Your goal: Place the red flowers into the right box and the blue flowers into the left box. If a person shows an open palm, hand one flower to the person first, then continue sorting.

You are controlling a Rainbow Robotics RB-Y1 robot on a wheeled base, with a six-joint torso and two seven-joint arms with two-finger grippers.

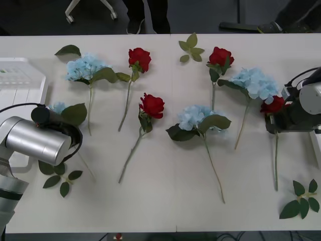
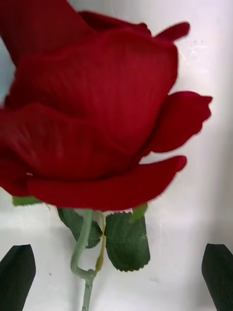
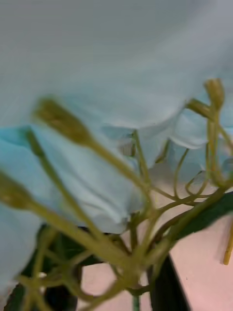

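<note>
A red flower (image 1: pixel 273 105) lies at the table's right side with its stem running toward me. My right gripper (image 1: pixel 273 122) is down over it just below the bloom. In the right wrist view the gripper (image 2: pixel 119 248) is open, the black fingers (image 2: pixel 18 274) apart on either side of the stem (image 2: pixel 81 243). My left gripper (image 1: pixel 50 114) is at a blue flower (image 1: pixel 58 107) beside the white left box (image 1: pixel 20 83). Pale blue petals (image 3: pixel 97 160) and green stalks crowd the left wrist view. I cannot make out the right box.
Three more red flowers (image 1: pixel 139 57) (image 1: pixel 152 105) (image 1: pixel 220 56) and three more blue flowers (image 1: pixel 85 68) (image 1: pixel 198 116) (image 1: pixel 256 83) lie spread over the table. Loose leaf sprigs (image 1: pixel 190 47) (image 1: pixel 301 201) (image 1: pixel 57 178) rest near the back and the front corners.
</note>
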